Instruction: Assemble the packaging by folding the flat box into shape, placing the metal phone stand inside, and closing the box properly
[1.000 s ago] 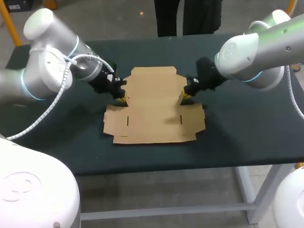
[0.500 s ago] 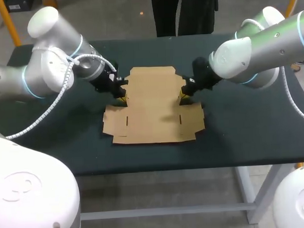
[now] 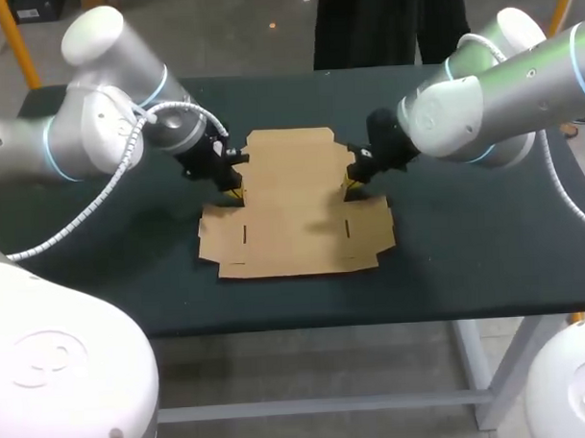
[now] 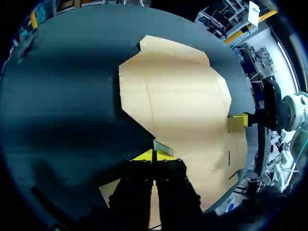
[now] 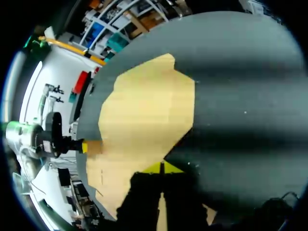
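1. Head view: the flat box (image 3: pixel 297 204) lies mid-surface (image 3: pixel 466 232), with the left jaws at its 9 o'clock edge and the right jaws at 3 o'clock.
2. Left wrist view: left jaws closed, tips at the box (image 4: pixel 183 96) edge.
3. Right wrist view: right jaws closed likewise.

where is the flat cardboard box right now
In the head view the flat box lies on the middle of the dark table, with the left gripper at its left edge and the right gripper at its right edge.
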{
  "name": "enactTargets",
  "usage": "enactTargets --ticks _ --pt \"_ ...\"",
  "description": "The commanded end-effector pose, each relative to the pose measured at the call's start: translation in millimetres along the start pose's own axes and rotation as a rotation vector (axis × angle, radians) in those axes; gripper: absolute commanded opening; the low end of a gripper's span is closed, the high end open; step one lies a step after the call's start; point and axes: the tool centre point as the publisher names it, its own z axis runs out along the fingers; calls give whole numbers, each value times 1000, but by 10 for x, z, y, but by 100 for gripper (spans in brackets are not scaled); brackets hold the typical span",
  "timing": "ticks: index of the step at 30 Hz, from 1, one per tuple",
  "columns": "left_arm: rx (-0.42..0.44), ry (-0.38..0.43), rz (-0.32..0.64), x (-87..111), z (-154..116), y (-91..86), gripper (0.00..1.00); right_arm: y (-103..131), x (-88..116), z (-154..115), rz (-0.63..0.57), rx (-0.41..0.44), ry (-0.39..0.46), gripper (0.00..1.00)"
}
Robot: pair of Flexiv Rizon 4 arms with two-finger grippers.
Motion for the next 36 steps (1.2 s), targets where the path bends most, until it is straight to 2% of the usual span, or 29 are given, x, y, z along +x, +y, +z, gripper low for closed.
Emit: enactTargets --ticks 1,8,16,36 --pt "-2 -23 -9 10 -49 2 0 4 13 1 2 4 -4 0" --pt "-31 21 35 16 -59 17 0 -15 11 6 9 10 -11 0" --pt "-62 45 57 117 32 83 0 -43 46 34 7 15 -32 0" --pt "-77 54 71 133 109 -7 0 -51 107 92 -10 24 -63 0"
